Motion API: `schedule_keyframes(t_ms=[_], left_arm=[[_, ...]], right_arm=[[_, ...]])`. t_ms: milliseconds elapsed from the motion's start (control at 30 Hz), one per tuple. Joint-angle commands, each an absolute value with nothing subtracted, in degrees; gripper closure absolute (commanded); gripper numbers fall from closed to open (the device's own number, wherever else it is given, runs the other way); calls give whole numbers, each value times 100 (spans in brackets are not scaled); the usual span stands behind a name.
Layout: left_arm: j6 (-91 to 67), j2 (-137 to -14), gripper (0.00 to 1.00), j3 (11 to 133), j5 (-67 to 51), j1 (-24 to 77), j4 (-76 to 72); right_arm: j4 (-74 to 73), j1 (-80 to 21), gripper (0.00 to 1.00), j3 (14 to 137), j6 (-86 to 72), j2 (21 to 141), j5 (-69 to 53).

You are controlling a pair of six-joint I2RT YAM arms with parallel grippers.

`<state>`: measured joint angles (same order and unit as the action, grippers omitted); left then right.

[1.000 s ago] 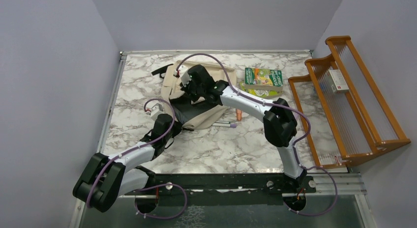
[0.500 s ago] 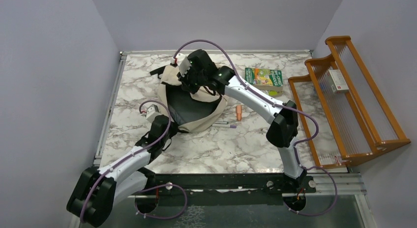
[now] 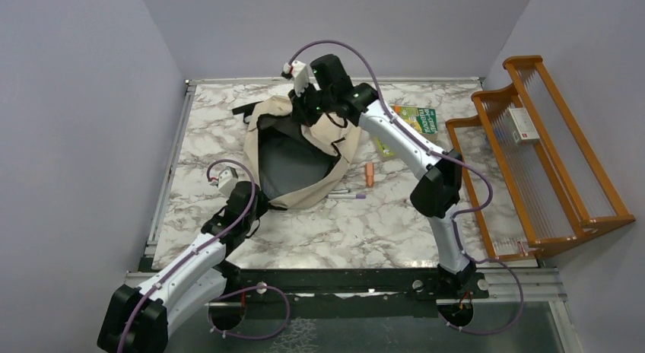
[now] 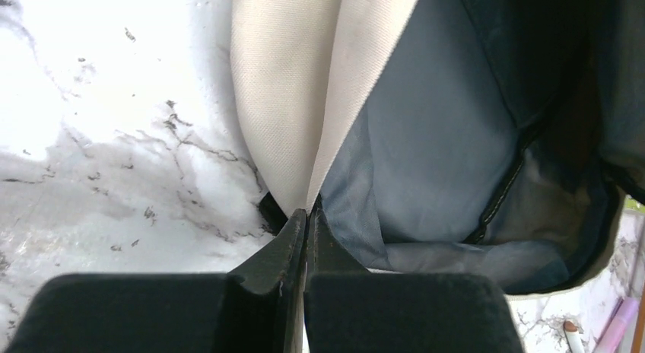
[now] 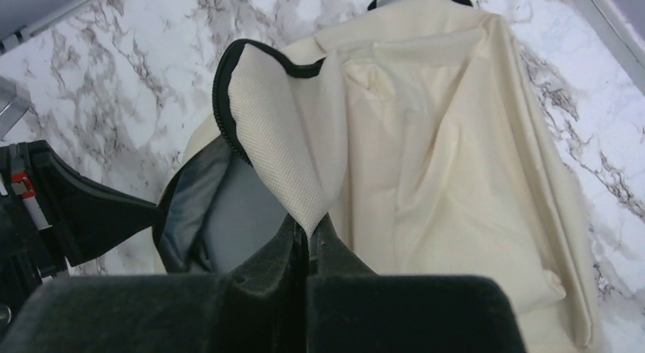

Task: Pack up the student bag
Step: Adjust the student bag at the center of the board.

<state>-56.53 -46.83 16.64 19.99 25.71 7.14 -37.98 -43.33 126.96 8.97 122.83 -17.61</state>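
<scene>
The student bag lies on the marble table, beige with black trim, its mouth stretched wide so the grey lining shows. My left gripper is shut on the bag's near rim; in the left wrist view the beige fabric and lining run pinched between its tips. At the far side my right gripper is shut on the upper rim and holds it raised. In the right wrist view a mesh-textured beige flap hangs from its tips.
A green book lies right of the bag, partly under the right arm. An orange marker and a purple pen lie by the bag's right edge. A wooden rack stands along the right side.
The left gripper closed on the near rim and drew back toward the near left. The right gripper lifted the far rim up and toward the back, stretching the bag's mouth open.
</scene>
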Motion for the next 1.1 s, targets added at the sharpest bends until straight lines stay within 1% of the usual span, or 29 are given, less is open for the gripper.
schedule_keyframes(t_ms=[0, 100, 233, 333, 467, 600, 667, 800, 933, 967, 1000, 1067], left_arm=[[-5801, -4670, 100, 1758, 2190, 2560, 1103], [-5852, -4595, 100, 1743, 2193, 2564, 1082], [-5777, -4450, 100, 1731, 2279, 2565, 1069], [-5704, -4410, 100, 1753, 2293, 2562, 1137], [-5606, -4339, 100, 1802, 2289, 2564, 1138], [-5434, -4297, 100, 1998, 2309, 2562, 1149], [-5318, -4306, 94, 2182, 2360, 2566, 1227], [-5030, -4314, 75, 2655, 2512, 2564, 1420], [-4692, -4514, 55, 3179, 2742, 2562, 1284], [-4577, -4623, 52, 3272, 2798, 2558, 1180], [-4470, -4754, 51, 3356, 2832, 2558, 1047], [-4186, -5059, 52, 3503, 2837, 2558, 684]], right_arm=[[-3833, -3674, 100, 13475, 722, 12823, -3188], [-3753, -3288, 100, 13622, 601, 13168, -3802], [-3511, -2824, 99, 13649, 375, 13594, -4110], [-3295, -2529, 94, 13596, 170, 13893, -4353], [-3041, -2377, 85, 13346, 167, 14095, -4279], [-2817, -2364, 81, 13161, 205, 14207, -4007], [-2708, -2356, 78, 13059, 205, 14211, -3759], [-2519, -2338, 72, 12858, 187, 14101, -3587], [-2359, -2338, 66, 12659, 137, 13895, -3610], [-2336, -2338, 66, 12630, 126, 13855, -3612], [-2304, -2338, 65, 12604, 119, 13811, -3600], [-2263, -2338, 65, 12562, 94, 13731, -3579]])
